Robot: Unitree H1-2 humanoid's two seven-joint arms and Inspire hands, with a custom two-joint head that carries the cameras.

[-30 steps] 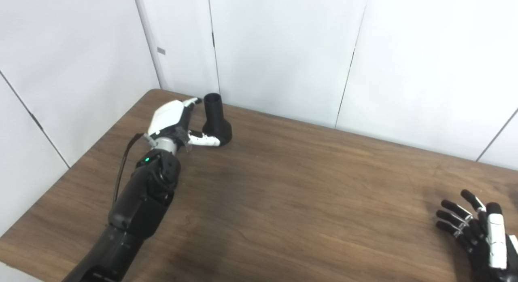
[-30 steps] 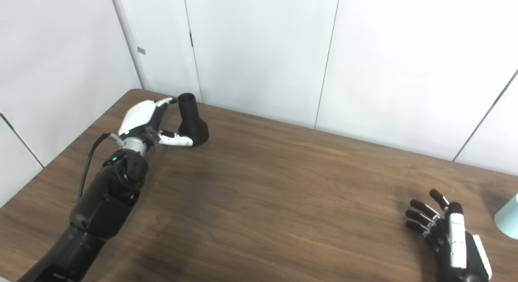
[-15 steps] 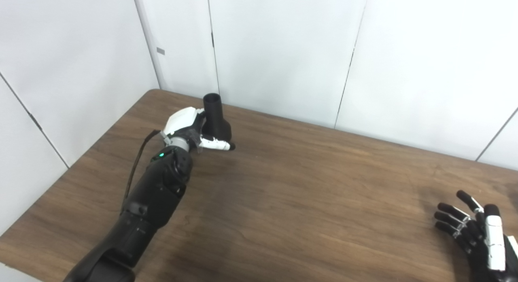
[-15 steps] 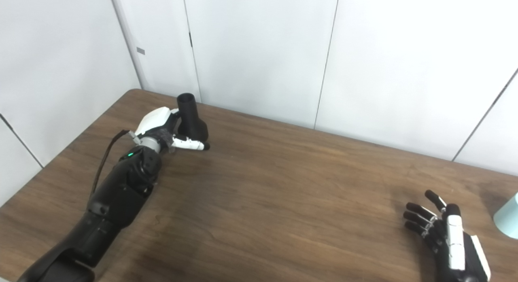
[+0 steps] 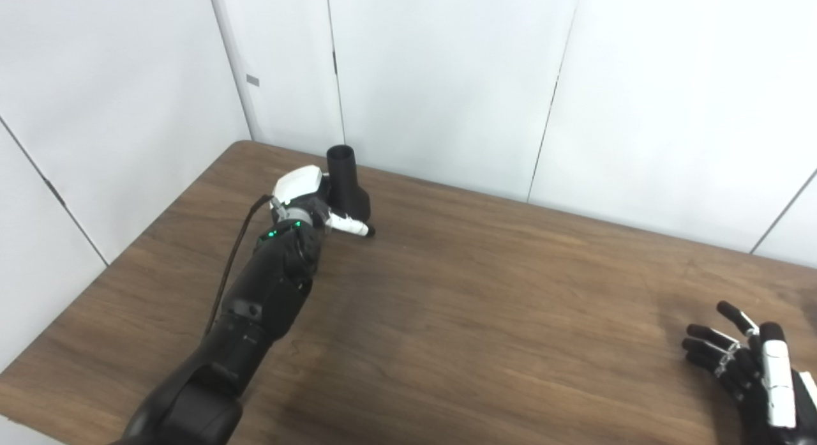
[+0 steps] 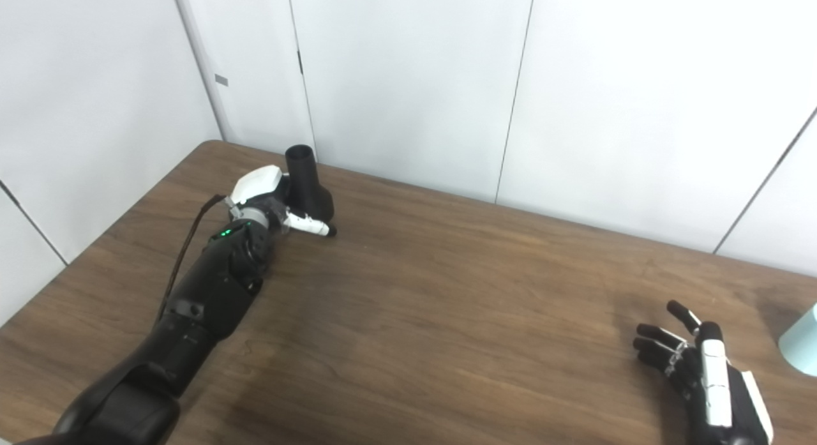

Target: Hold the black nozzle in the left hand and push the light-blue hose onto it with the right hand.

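At the far left of the brown surface [image 5: 485, 317], the left hand [image 5: 305, 199] was wrapped around the upright black nozzle [image 5: 348, 186], its thumb across the flared base, while the right hand [image 6: 702, 375] hovered empty with fingers spread near the light-blue hose [image 6: 801, 343].

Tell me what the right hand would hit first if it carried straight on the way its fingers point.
Nothing, seemingly: the right hand is open, fingers aimed up-left over bare brown wooden table. Depth is uncertain.
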